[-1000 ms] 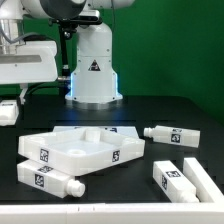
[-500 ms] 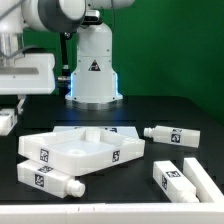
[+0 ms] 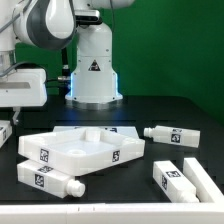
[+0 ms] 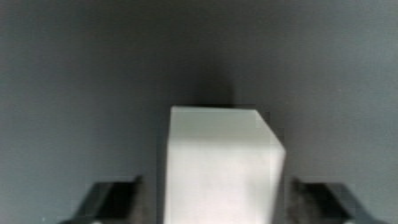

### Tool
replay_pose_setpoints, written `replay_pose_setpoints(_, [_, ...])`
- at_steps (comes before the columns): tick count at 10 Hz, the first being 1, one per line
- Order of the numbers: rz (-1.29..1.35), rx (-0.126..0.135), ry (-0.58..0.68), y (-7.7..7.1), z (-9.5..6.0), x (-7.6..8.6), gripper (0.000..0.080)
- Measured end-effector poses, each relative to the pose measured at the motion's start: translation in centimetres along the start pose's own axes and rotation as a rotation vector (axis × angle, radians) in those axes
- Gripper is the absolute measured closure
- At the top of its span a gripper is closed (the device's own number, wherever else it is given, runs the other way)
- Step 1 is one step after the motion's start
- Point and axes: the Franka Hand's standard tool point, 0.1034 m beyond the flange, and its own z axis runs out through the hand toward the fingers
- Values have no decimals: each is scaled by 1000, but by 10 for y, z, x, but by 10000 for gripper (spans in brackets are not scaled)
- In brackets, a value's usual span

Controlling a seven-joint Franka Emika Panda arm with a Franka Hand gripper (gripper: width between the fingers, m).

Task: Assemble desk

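The white square desk panel (image 3: 80,148) lies rim up in the middle of the black table. My gripper (image 3: 4,122), at the exterior view's far left edge, is shut on a white desk leg (image 3: 4,134) and holds it low over the table, to the left of the panel. In the wrist view the leg (image 4: 228,160) fills the space between the two dark fingers (image 4: 118,196), with my gripper (image 4: 228,205) closed on its sides. Three more legs lie loose: one in front of the panel (image 3: 48,180), one to its right (image 3: 170,134), one at the front right (image 3: 170,177).
The white robot base (image 3: 95,70) with a triangle sticker stands behind the panel. A plain white bar (image 3: 207,180) lies at the front right edge, beside the front right leg. A green wall is behind the table.
The arm has swung down and towards the exterior view's left, carrying the held leg lower, nearer the table. The panel and the loose legs have not moved.
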Motion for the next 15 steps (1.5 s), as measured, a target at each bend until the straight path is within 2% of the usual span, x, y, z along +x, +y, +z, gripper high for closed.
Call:
replay_pose_setpoints(1, [-3,3,0,-1,-1,1,284])
replay_pose_setpoints(2, [-14,34,-4,-10,-13,14,284])
replay_pose_setpoints(3, [-24,61,-9,-24,-34,32,178])
replay_pose_setpoints(4, [-46,69,-21,-38,-54,49,157])
replay_pose_setpoints(5, [-36,59,-25,-54,-69,67,157])
replay_pose_setpoints(6, [-6,27,-18,-81,-79,89,151])
replay_pose_setpoints(7, [34,1,-16,-108,-80,101,151])
replay_pose_setpoints(8, [50,-7,-14,-120,-74,98,150])
replay_pose_setpoints(9, [26,0,-18,-116,-74,96,150])
replay_pose_setpoints(12, [16,-3,-16,-118,-74,98,150])
replay_pose_setpoints(13, [-11,-8,-5,-127,-80,110,150])
replay_pose_setpoints(14, [-48,-7,-2,-143,-88,131,150])
replay_pose_setpoints(15, [-67,0,-32,-165,-98,154,150])
